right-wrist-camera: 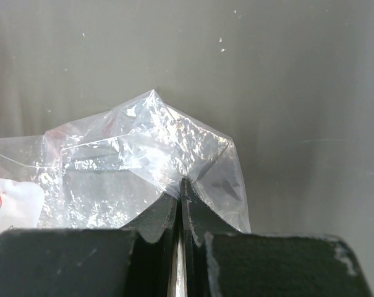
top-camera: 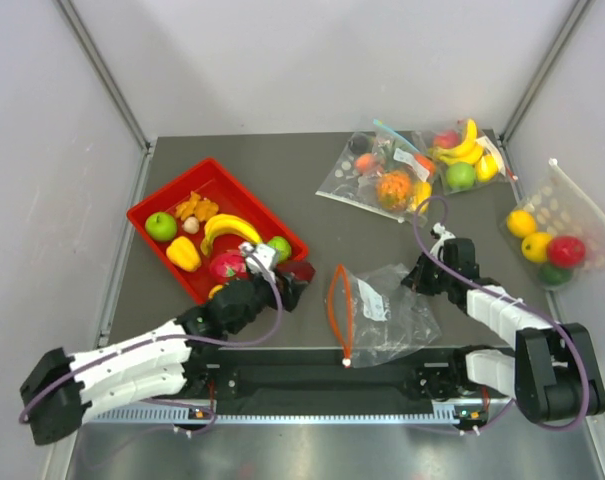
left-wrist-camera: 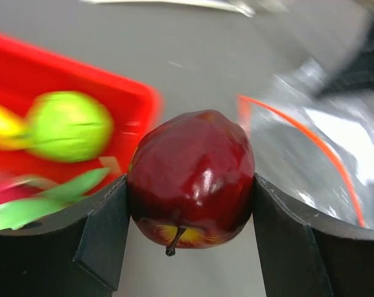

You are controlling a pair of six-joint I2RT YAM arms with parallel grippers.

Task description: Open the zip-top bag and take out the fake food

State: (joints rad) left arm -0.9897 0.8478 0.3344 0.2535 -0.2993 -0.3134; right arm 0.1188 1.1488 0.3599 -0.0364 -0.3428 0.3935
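One piece is in transit, by my reading. The left gripper (top-camera: 288, 284) is closed snugly on a dark red apple (left-wrist-camera: 191, 179), with a finger against each flank. It sits just beside the near right corner of the red tray (top-camera: 264, 205), between the tray and the bag.

The zip-top bag (top-camera: 392, 310) lies at the near middle of the table. Its orange-red zip (top-camera: 329, 300) is spread into an open loop facing left. The right gripper (right-wrist-camera: 182, 198) is pinched fully together on a fold of film at the bag's far right corner.

Opening: done.

Fake food in the tray: green apple (top-camera: 162, 226), second green apple (top-camera: 279, 247), orange segments (top-camera: 197, 207), yellow piece (top-camera: 182, 253).

Through the film I see only the white label (top-camera: 370, 300). I judge the bag empty, though wrinkles could hide something small.

Left to do: put the apple in the tray and let go of the bag.
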